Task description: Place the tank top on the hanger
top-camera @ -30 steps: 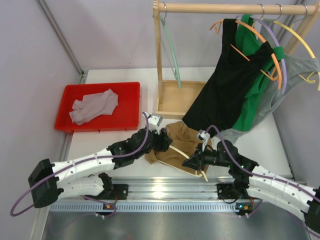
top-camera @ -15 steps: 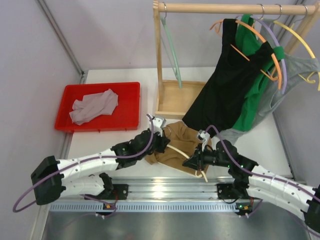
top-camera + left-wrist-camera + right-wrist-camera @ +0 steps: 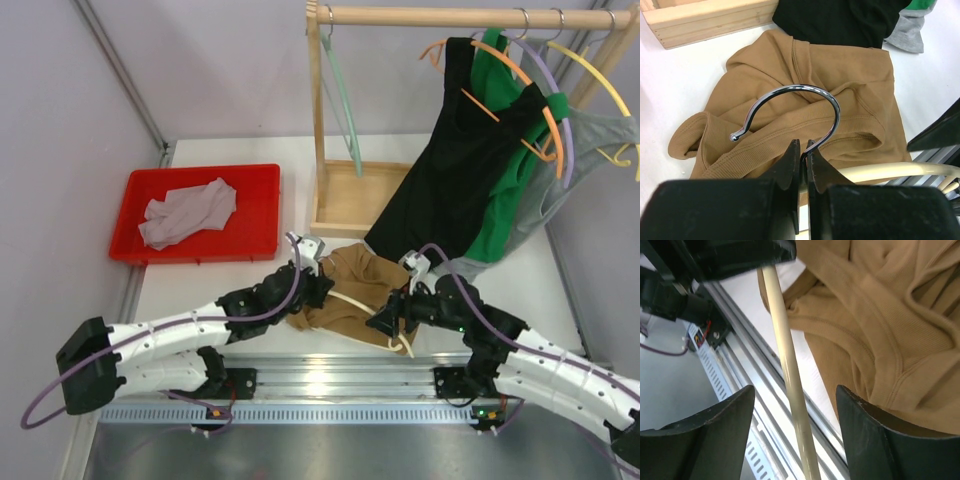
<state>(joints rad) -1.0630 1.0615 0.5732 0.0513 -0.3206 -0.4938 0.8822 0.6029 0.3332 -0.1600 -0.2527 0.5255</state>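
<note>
The left tool [image 3: 801, 150] is clenched on the hook stem of the hanger [image 3: 880, 171], whose cream arm is laid across the tank top [image 3: 850, 85] crumpled on the counter [image 3: 190, 285]. The right tool [image 3: 794, 392] is held released, straddling that arm.

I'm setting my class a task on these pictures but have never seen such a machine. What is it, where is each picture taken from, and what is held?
These are two robot arms bolted at the near edge of a table. One picture looks down from above; the other two come from a camera on each wrist. On the table lies a tan tank top with a cream hanger across it. The left gripper is shut on the hanger's metal hook. The right gripper is open, its fingers either side of the hanger's arm. A red tray holds a grey garment; other clothes hang from a wooden rack.
</note>
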